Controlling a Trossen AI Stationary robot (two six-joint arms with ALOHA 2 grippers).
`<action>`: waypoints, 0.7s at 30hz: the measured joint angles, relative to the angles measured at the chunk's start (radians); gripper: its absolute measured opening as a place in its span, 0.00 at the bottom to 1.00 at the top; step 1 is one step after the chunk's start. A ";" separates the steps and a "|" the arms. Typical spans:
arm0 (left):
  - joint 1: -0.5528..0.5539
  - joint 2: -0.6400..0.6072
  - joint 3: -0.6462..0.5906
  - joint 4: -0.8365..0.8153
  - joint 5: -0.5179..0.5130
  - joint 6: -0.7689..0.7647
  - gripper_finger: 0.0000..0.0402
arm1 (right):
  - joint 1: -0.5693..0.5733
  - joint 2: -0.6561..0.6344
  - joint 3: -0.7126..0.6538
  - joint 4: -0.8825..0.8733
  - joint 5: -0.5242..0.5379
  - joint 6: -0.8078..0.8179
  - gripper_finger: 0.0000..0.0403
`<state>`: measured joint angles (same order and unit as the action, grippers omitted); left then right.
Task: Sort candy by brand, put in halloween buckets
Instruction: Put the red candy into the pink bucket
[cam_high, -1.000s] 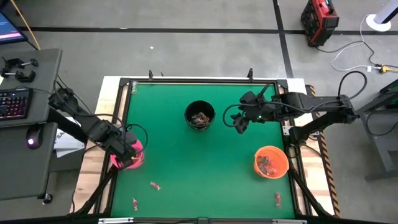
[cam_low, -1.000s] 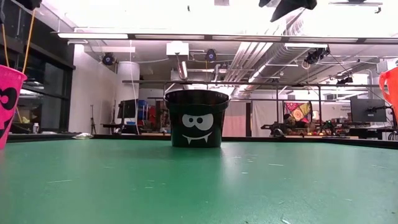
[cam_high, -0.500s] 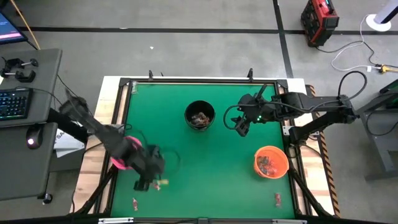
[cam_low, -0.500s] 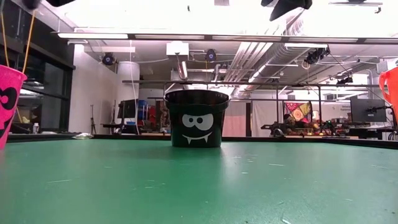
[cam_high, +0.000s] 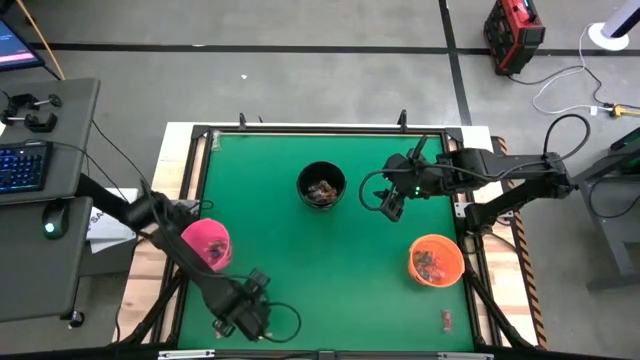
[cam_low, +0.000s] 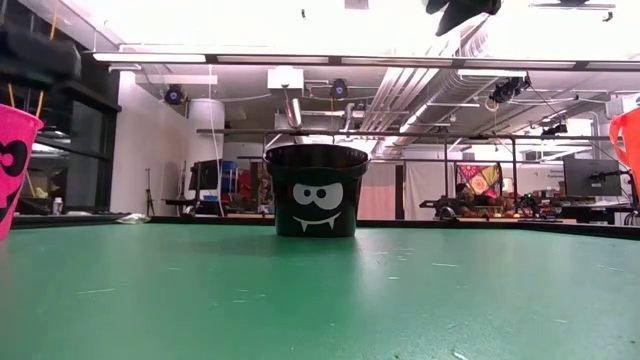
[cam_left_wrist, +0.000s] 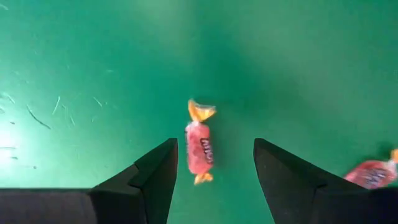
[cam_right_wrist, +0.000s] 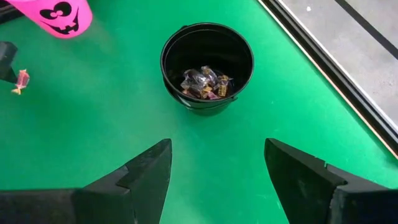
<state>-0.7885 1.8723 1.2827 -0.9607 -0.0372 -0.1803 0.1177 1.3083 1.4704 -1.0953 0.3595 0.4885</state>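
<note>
Left gripper (cam_left_wrist: 215, 163), fingers apart, straddles a red candy (cam_left_wrist: 199, 149) near the table's near-left edge (cam_high: 190, 300). Right gripper (cam_right_wrist: 214, 168), fingers apart, hovers right of the black bucket (cam_high: 321, 186) holding sweets. Orange bucket (cam_high: 436, 260) holds sweets; pink bucket (cam_high: 205, 244) stands at left.

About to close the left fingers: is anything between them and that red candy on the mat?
Nothing visible. The left gripper is open, and the red candy lies on bare green mat between its fingers. A second red candy sits off to one side, outside the gap.
</note>
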 joint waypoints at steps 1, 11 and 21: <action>0.002 0.011 0.000 0.000 -0.001 0.000 0.49 | 0.000 0.000 0.000 0.000 0.000 0.000 0.62; 0.038 0.065 -0.006 0.014 0.003 -0.028 0.49 | 0.000 0.000 0.000 0.000 0.001 -0.022 0.62; 0.036 0.053 -0.068 0.066 0.050 -0.065 0.35 | 0.000 0.000 0.000 -0.006 0.001 -0.019 0.62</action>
<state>-0.7521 1.9250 1.2145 -0.8945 0.0127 -0.2449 0.1179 1.3083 1.4704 -1.1011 0.3607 0.4698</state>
